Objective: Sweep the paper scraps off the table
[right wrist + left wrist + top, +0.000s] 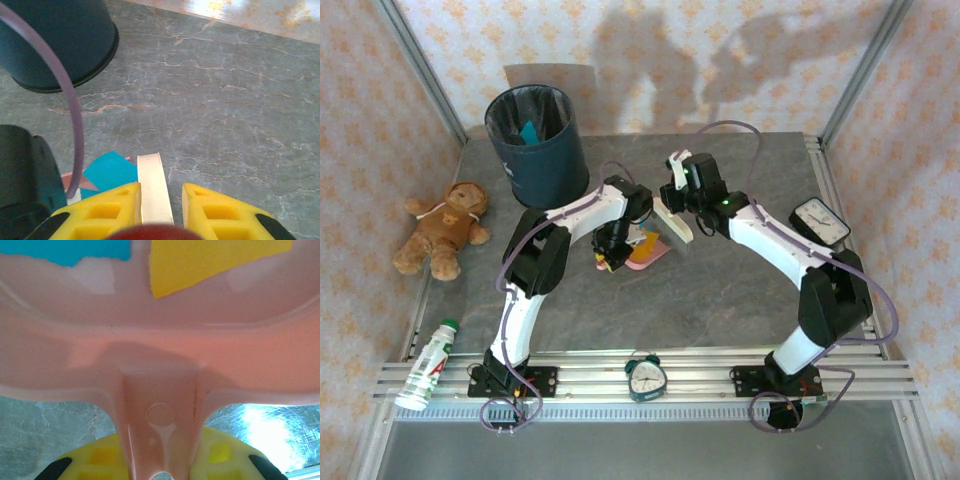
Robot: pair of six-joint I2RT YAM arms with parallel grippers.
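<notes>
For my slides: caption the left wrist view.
Left hand holds pink dustpan by its handle, teal and yellow paper scraps inside.

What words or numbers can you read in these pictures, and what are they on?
None can be quoted.
Bottle: red print on the label, too small to read.
Green clock: dial numbers too blurred to read.
Black clock: dial numbers too small to read.
</notes>
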